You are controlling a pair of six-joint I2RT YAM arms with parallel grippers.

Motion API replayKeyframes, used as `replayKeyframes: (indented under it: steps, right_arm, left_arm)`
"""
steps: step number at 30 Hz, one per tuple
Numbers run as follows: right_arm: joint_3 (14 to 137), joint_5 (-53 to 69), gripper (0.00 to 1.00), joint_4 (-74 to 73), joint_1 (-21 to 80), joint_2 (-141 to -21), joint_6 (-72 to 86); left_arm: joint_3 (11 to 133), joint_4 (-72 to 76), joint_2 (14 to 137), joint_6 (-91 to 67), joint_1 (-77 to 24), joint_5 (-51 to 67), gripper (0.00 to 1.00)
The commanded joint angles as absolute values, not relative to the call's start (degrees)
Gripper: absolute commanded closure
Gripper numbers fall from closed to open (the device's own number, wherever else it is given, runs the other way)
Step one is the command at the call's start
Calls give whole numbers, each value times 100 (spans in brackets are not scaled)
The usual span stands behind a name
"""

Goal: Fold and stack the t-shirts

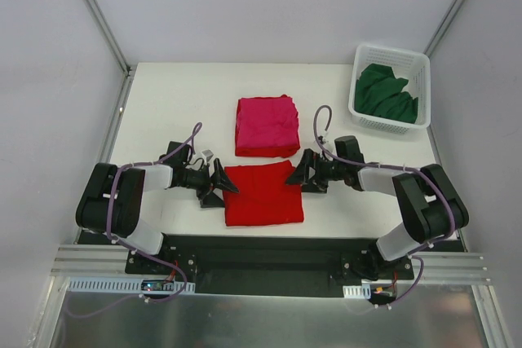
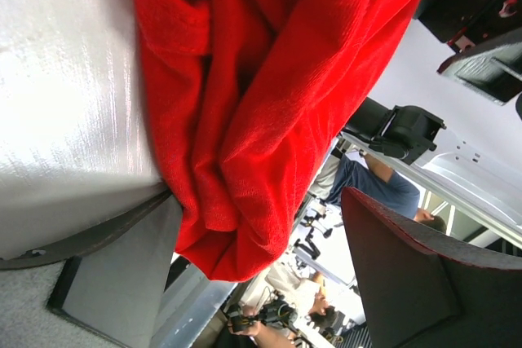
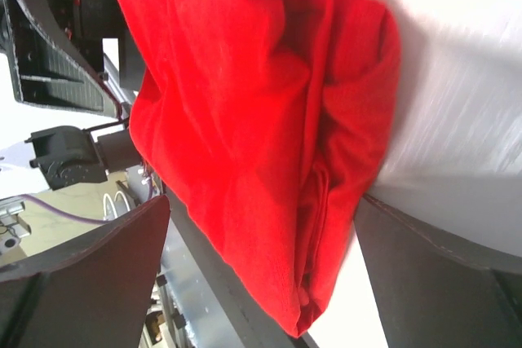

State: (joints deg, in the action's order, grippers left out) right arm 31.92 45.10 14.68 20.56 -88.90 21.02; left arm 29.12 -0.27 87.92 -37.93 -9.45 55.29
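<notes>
Red shirt (image 1: pixel 263 195) folded, near middle of tabletop's front edge, long axis left-right. My left claw (image 1: pixel 220 186) at its left edge, right claw (image 1: pixel 299 174) at its far right corner. Both spread wide, gripping nothing. Wrist views show cloth between fingers; overhead doesn't. Pink shirt (image 1: pixel 267 125) folded just beyond. Green shirt (image 1: pixel 387 94) in basket (image 1: pixel 383 125), far right.

White worktop (image 1: pixel 171 112) sitting between pale grey walls (image 1: pixel 49 79); aluminium struts (image 1: pixel 98 14) rising at rear corners; metal rail (image 1: pixel 465 266) edging front; even light glaring.
</notes>
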Motion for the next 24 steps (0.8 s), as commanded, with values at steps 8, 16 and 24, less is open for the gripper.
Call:
replayKeyframes:
  steps: [8,16,24]
  right_arm:
    - [3138,3964,2,1177,1995,-9246,1757]
    - [2752,3885,2,1063,2215,-8948,1775]
    - [2540,3885,2,1037,2329,-8676,1811]
  left_arm:
    - [2944,-35,8938,-3568,-1020,5238,20]
    - [3050,-17,9149,-3568,-1020,5203,22]
    - [3234,-18,9202,-3498,-1020,5072,22]
